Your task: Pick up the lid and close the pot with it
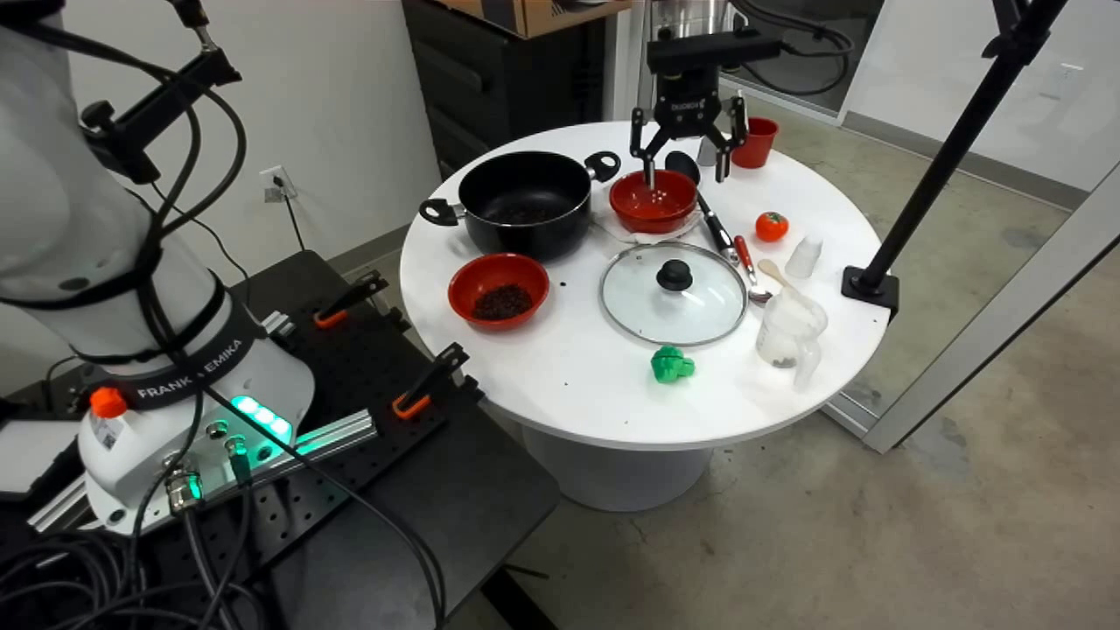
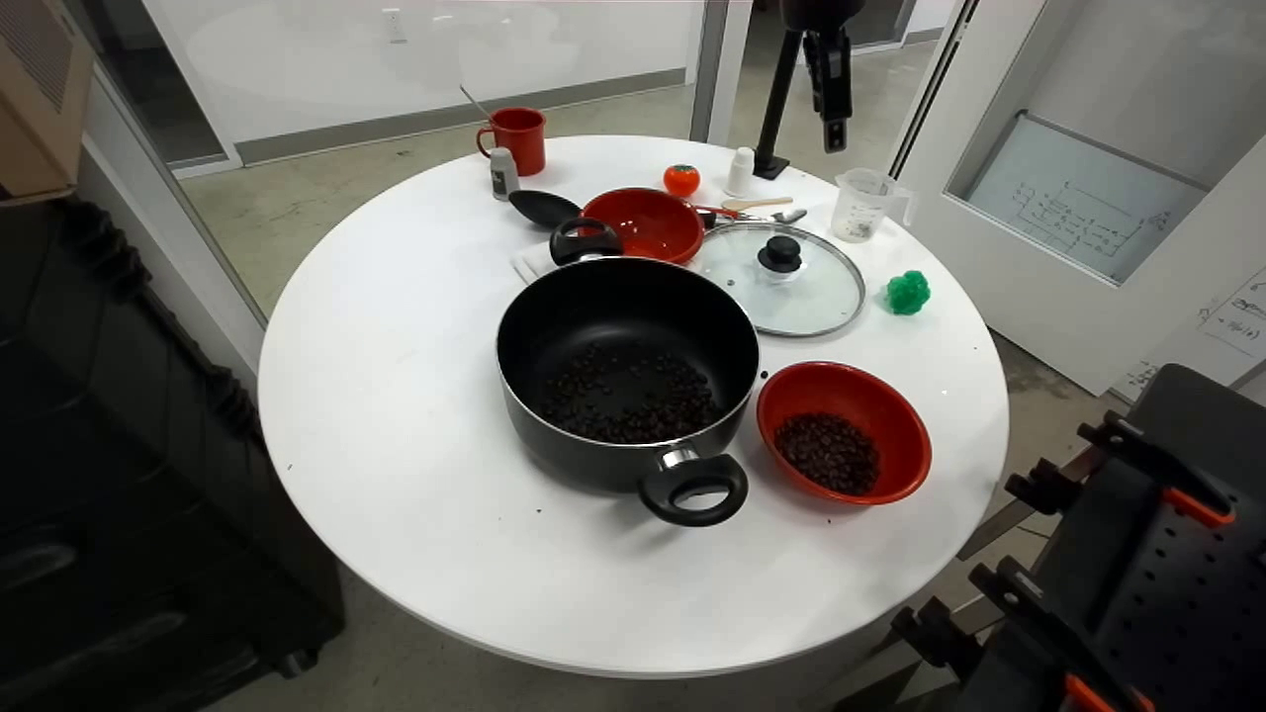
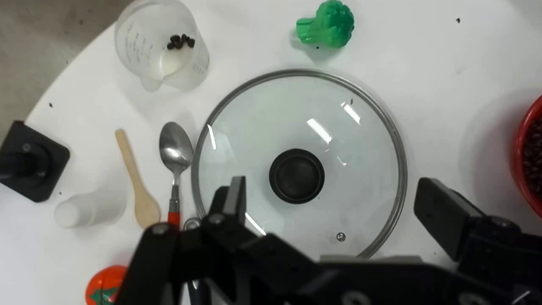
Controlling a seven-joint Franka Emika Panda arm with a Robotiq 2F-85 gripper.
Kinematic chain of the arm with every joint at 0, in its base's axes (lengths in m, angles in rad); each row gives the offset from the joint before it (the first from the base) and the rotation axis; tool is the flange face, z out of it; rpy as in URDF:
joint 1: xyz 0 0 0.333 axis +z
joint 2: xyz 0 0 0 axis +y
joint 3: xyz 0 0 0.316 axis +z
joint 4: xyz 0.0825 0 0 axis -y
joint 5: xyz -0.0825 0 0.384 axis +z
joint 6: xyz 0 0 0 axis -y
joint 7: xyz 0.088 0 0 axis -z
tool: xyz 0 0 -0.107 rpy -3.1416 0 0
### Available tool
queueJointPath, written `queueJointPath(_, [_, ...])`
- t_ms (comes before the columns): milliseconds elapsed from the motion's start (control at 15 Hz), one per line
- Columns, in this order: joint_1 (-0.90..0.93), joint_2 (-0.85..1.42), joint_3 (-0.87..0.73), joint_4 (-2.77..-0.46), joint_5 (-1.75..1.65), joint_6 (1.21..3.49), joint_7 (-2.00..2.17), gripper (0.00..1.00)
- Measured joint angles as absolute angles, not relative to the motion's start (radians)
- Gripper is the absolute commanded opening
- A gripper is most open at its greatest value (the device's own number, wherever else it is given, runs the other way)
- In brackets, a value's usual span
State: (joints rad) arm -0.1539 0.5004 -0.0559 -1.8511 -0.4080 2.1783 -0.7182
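Note:
The lid, clear glass with a metal rim and black knob, lies flat on the table, knob up, in both exterior views (image 1: 647, 306) (image 2: 816, 297) and fills the middle of the wrist view (image 3: 254, 127). The black pot stands open beside it in both exterior views (image 1: 525, 238) (image 2: 569, 450), with dark beans on its bottom. The pot is out of the wrist view. My gripper (image 1: 686, 171) is wide open and empty, in the air above the table. In the wrist view its fingers (image 3: 332, 190) stand apart, with the lid's knob ahead of and between them, untouched.
A red bowl with beans (image 2: 895, 450) stands near the pot, and another red bowl (image 2: 643, 222) stands behind it. Spoons (image 3: 175, 146), a measuring cup (image 3: 163, 42), a tomato (image 1: 772, 227) and green broccoli (image 3: 328, 25) lie round the lid. A black pole (image 1: 927, 166) rises from the table edge.

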Motion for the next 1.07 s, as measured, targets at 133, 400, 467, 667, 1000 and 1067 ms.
queueJointPath(133, [-0.179,0.533,-0.036,-1.808,-0.363,2.173,-0.83,1.0])
queueJointPath(400, [-0.192,0.557,-0.037,-1.779,-0.344,2.165,-0.886,1.0])
queueJointPath(467, [-0.189,0.557,-0.037,-1.779,-0.344,2.165,-0.885,1.0])
queueJointPath(667, [-0.186,0.554,-0.037,-1.794,-0.354,2.185,-0.885,1.0])
queueJointPath(1000, [-0.156,0.575,-0.04,-1.833,-0.4,2.211,-0.861,1.0])
queueJointPath(1067, [-0.15,0.587,-0.04,-1.832,-0.404,2.217,-0.853,1.0])
